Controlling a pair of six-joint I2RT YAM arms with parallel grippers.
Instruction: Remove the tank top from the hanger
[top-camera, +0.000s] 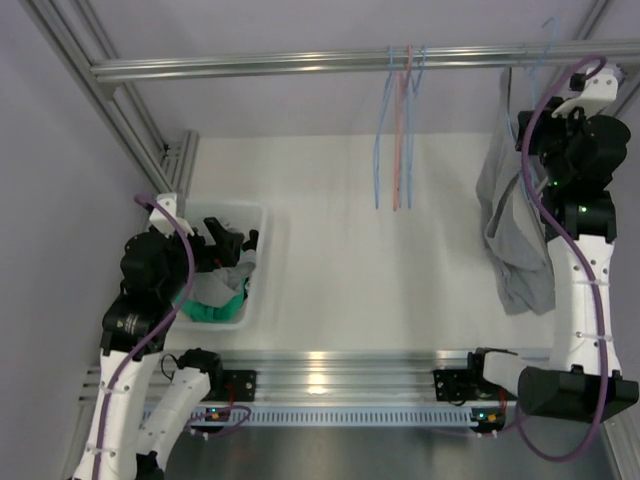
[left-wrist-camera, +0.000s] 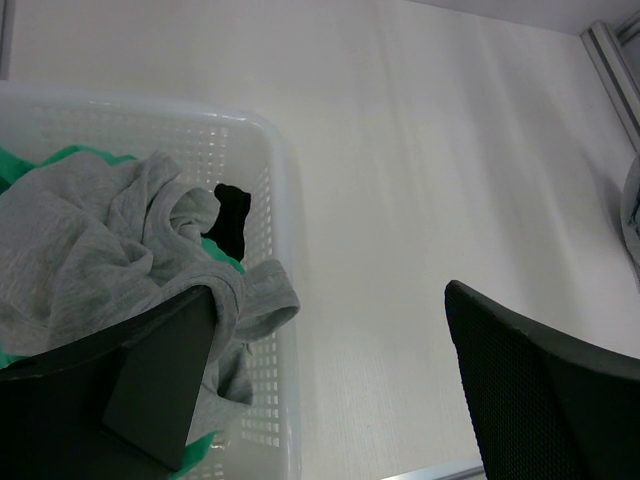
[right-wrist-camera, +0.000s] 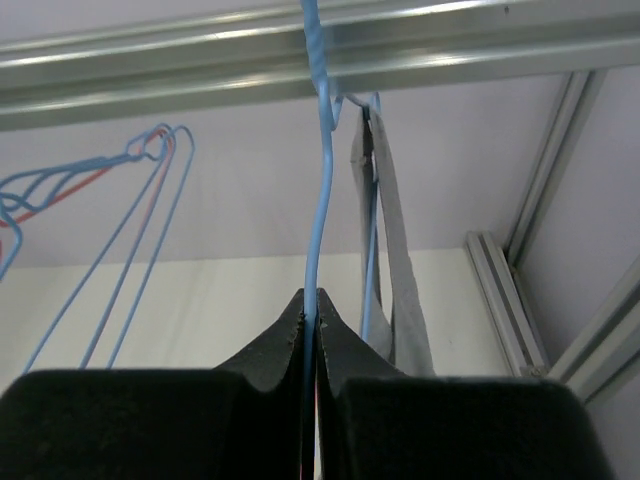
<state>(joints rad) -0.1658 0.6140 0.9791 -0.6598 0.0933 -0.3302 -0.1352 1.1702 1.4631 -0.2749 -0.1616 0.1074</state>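
Note:
The grey tank top (top-camera: 510, 220) hangs from a blue wire hanger (right-wrist-camera: 320, 200) on the rail (right-wrist-camera: 420, 45) at the far right. One grey strap (right-wrist-camera: 395, 270) runs down just right of the hanger's wire. My right gripper (right-wrist-camera: 311, 295) is raised to the rail and shut on the hanger's wire below the hook; in the top view it (top-camera: 540, 120) sits against the garment's upper edge. My left gripper (left-wrist-camera: 330, 300) is open with nothing between its fingers, over the right rim of the white basket (left-wrist-camera: 285, 200).
The basket (top-camera: 262, 215) at the left holds grey clothes (left-wrist-camera: 90, 250) with green and black pieces. Several empty blue and red hangers (top-camera: 397, 130) hang mid-rail. Aluminium frame posts (right-wrist-camera: 510, 290) stand at the right corner and along the left side.

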